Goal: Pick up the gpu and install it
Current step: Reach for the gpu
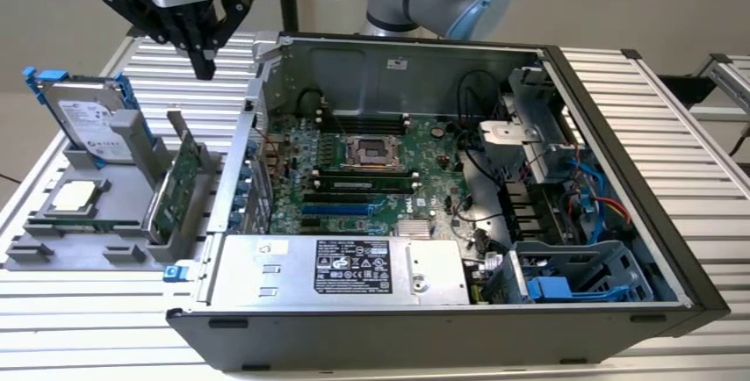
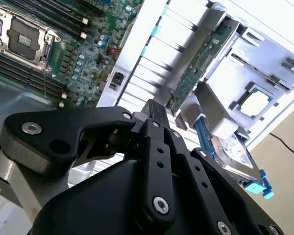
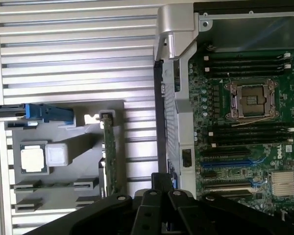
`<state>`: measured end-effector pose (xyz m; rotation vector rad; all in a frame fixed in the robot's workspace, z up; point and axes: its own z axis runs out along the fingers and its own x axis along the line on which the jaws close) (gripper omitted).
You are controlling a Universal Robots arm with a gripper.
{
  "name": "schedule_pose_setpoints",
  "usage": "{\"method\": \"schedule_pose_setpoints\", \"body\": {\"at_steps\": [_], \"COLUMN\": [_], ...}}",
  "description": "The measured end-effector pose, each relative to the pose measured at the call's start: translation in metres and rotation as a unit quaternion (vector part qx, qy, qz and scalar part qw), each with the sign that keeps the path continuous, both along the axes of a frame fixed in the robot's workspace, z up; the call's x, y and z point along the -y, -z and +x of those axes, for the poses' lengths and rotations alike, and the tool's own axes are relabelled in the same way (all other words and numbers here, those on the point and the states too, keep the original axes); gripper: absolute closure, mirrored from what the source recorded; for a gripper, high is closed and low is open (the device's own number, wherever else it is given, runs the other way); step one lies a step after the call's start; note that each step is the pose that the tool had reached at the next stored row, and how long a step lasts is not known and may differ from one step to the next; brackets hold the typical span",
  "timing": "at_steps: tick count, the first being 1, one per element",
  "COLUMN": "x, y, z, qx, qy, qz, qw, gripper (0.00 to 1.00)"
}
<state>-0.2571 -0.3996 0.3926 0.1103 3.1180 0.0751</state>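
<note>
Note the claw [image 1: 205, 70] clenched on nothing, hanging high over the counter [image 1: 105, 311] and well apart from every part. Locate the gpu [image 1: 176, 179] beneath it: standing on its long edge in a slot of the grey holder [image 1: 70, 254], green board face showing, just beside the outer wall of the computer case [image 1: 241, 183]. Treat as light and stiff yet fragile, judging by the thin board, the exposed components and the contacts seated low in the slot. Judge the free upper edge the best place for a grip, pinching across the thickness near the middle; avoid loading the components. Expect a straight upward lift, given holder uprights close on both faces. Mind tight room toward the case wall on one side and, on the other, toward the hard drive [image 1: 94, 122] standing in the holder, with the CPU chip [image 1: 73, 195] lying flat nearby. Farther on, find open room inside the case above the motherboard [image 1: 351, 179], expansion slots appearing unoccupied.
</note>
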Motion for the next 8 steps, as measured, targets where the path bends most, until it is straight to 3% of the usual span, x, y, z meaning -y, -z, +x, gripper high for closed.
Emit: {"method": "schedule_pose_setpoints", "body": {"at_steps": [8], "x": [0.0038], "y": [0.0], "z": [-0.0111], "qx": [0.0], "qy": [0.0], "qz": [0.0], "qw": [1.0], "gripper": [1.0]}}
